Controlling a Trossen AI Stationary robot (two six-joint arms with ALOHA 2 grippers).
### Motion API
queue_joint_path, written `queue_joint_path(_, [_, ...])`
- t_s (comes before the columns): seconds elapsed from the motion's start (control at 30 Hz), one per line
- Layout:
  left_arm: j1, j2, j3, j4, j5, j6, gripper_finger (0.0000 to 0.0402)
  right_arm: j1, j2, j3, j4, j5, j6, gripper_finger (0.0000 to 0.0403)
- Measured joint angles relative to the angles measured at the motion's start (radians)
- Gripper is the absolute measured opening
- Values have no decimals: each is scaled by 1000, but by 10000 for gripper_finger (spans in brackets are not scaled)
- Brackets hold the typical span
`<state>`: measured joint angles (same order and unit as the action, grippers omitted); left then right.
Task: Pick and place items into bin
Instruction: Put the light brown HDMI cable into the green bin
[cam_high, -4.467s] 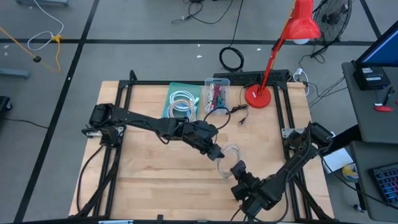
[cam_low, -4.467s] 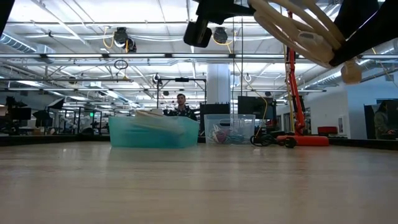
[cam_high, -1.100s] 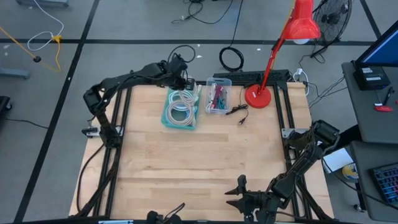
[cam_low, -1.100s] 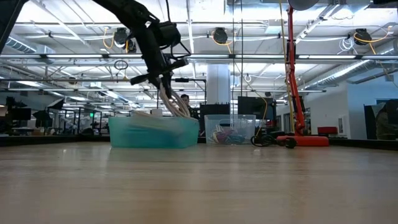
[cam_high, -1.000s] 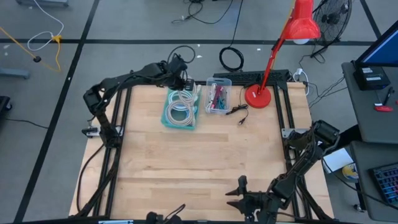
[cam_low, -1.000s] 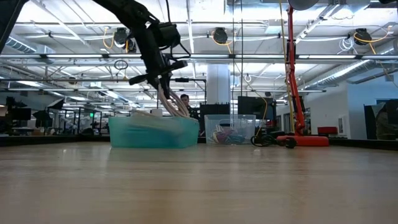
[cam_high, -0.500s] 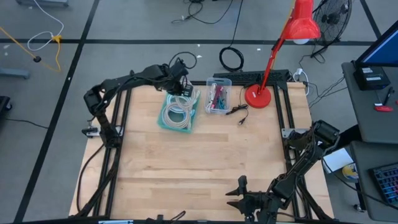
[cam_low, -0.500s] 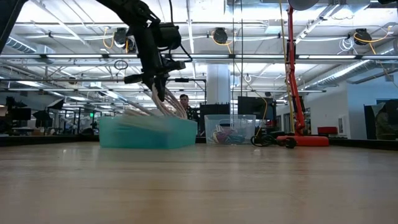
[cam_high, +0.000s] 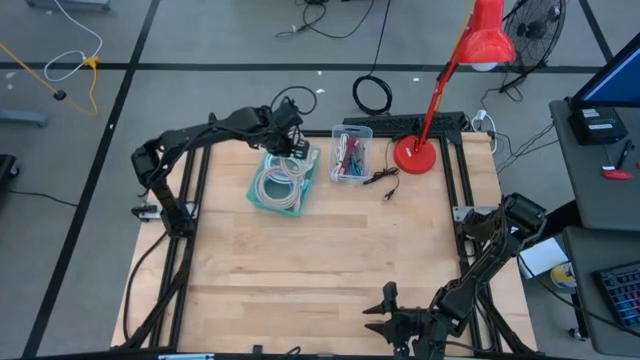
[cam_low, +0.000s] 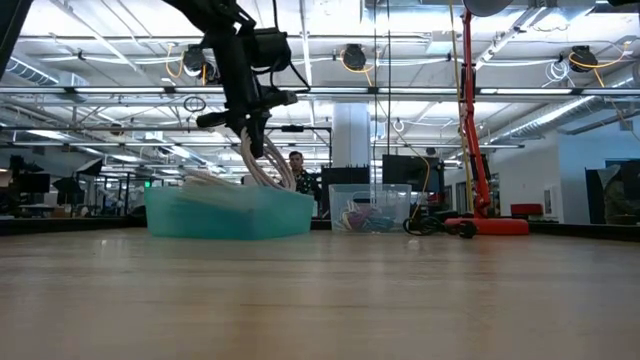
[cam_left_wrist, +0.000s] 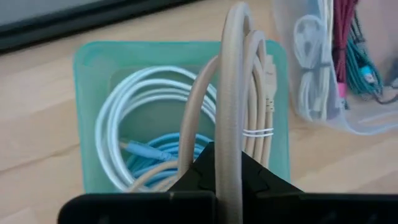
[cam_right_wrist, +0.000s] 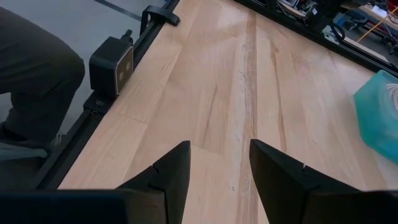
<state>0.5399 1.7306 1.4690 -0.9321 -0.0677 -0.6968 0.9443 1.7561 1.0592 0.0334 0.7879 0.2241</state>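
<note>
I am looking down on the wooden bench (cam_high: 320, 260), and I am taking the teal bin (cam_high: 281, 182) as my landmark: it is sitting near the far edge of the bench, turned a little askew. Well apart from the bin, at the near edge of the bench, my right arm is waiting, and its right gripper (cam_right_wrist: 214, 163) is hanging over bare wood with its fingers (cam_right_wrist: 169, 171) partly open and holding nothing. On the far side of the bin my left arm is reaching in, and its left gripper (cam_high: 292, 145) is hovering just above the bin's far rim. The fingers of that gripper are clamped on the beige coil (cam_left_wrist: 233, 106), which is hanging upright from them with its lower loops reaching down into the bin. Inside the bin the white coil (cam_left_wrist: 134, 109) is lying flat around the walls, and the light blue coil (cam_left_wrist: 155, 163) is lying partly under it. Just beside the bin, on the side toward the red lamp (cam_high: 470, 60), a clear container (cam_high: 349, 154) is standing, and in it the small maroon, teal and cream bundled cords (cam_left_wrist: 345, 53) are lying together. In the low view the beige coil (cam_low: 262, 160) is hanging from the gripper down to the bin's rim.
</note>
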Motion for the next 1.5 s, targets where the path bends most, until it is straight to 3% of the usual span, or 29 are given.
queue_joint_path(0.43, [34,3,-136,-4,-65,-32,63,-2,0,0,0,0,-8,155])
queue_joint_path(0.93, [44,3,-110,-8,-79,25,227,-21,0,0,0,-3,-33,155])
queue_joint_path(1.2, [27,3,-30,-35,-78,64,239,-21,0,0,0,-4,-53,155])
queue_joint_path(1.5, [-22,-55,174,-330,-88,116,239,-22,0,0,0,-4,-53,155])
